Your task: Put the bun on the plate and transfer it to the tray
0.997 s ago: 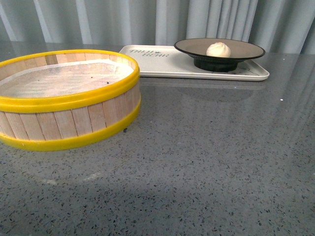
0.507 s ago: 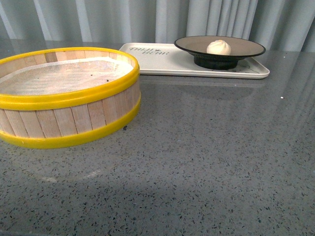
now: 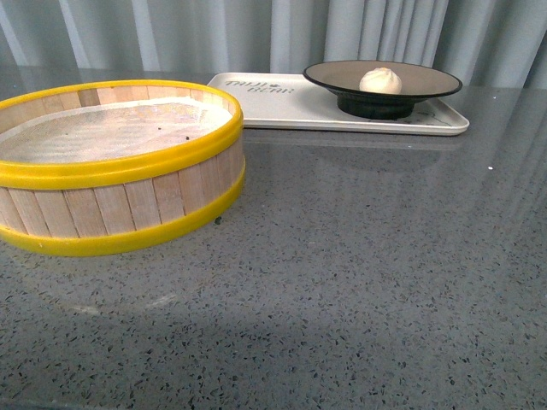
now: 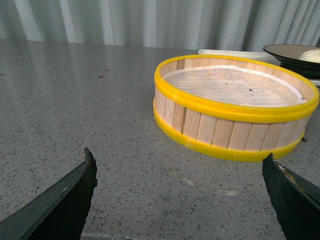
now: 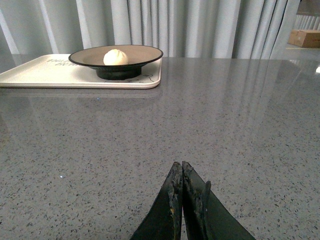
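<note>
With the small white pleated bun [image 3: 380, 80] already on the black-rimmed brown-grey plate [image 3: 427, 84] atop the cream rectangular tray [image 3: 282, 107] at the counter's far edge, little remains to go wrong unless the wide-spread left gripper [image 4: 180, 185] or the pinched-together, empty right gripper [image 5: 181, 195] swings out and knocks them.

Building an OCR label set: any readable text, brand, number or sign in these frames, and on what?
Tray: two lines of grey print at its left end in the front view; too blurred to read for certain.
Same print, right wrist view: too small to read.
Steamer basket, plate, bun, table, curtain: no text.

Tray [image 3: 282, 107] lettering too small to read; steamer basket [image 3: 111, 171] cut off
</note>
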You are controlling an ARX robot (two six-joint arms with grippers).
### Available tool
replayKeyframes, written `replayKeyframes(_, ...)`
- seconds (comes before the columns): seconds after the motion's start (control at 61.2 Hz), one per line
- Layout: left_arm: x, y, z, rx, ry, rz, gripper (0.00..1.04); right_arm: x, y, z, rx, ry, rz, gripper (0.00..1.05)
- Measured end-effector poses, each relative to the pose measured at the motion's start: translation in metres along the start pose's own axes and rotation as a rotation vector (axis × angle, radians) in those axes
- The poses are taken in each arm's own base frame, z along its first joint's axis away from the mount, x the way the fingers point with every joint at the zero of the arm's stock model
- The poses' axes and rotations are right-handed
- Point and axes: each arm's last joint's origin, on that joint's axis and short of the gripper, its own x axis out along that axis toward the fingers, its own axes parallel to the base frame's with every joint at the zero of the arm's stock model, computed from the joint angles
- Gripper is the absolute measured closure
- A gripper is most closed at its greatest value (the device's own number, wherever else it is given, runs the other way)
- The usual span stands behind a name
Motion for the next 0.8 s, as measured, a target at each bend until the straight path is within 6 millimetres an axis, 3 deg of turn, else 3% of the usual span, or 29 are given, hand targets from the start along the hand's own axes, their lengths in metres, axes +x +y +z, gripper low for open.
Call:
replayKeyframes(0.441,0.000,0.000,0.000,0.000,0.000,0.000,0.07,-0.012,0.000,-0.003,0.000,0.005,0.001,1.03)
replayKeyframes(0.572,0.000,0.000,0.000,0.000,0.000,0.000,0.07,-0.012,0.000,-0.003,-0.001,0.004,0.000,0.83)
replayKeyframes(0.703,0.000,0.000,0.000,0.000,0.000,0.000,0.07,-0.012,0.000,-0.003,-0.001,0.004,0.000,0.51)
replayKeyframes(0.801,0.000,0.000,0.000,0.000,0.000,0.000,0.07,-0.012,0.000,-0.003,-0.001,0.004,0.000,0.35)
